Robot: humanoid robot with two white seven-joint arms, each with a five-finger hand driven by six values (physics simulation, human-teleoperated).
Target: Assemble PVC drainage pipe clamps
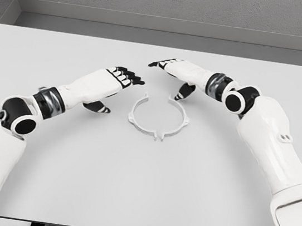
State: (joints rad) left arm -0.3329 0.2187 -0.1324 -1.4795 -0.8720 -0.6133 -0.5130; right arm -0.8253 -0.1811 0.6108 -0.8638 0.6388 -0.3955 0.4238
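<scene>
a thin white pipe clamp ring (157,117) lies flat near the middle of the pale grey table (139,195), an open hoop with small tabs sticking out at its top, bottom and sides (the top of the ring shows a gap between two short ears). the left hand (113,82) comes in from the lower left and sits up and to the left of the ring, palm down, its dark-tipped fingers (129,77) stretched out loosely toward the middle and holding nothing; its thumb (98,107) hangs below, near the table surface and apart from the ring. the right hand (175,71) reaches in from the right and sits just above and behind the ring, fingers extended to the left and relaxed, also empty; its thumb (183,94) points down close to the ring's upper right edge, though whether it touches cannot be told. the two hands are near each other but not touching. behind the table runs a plain grey wall (172,3).
</scene>
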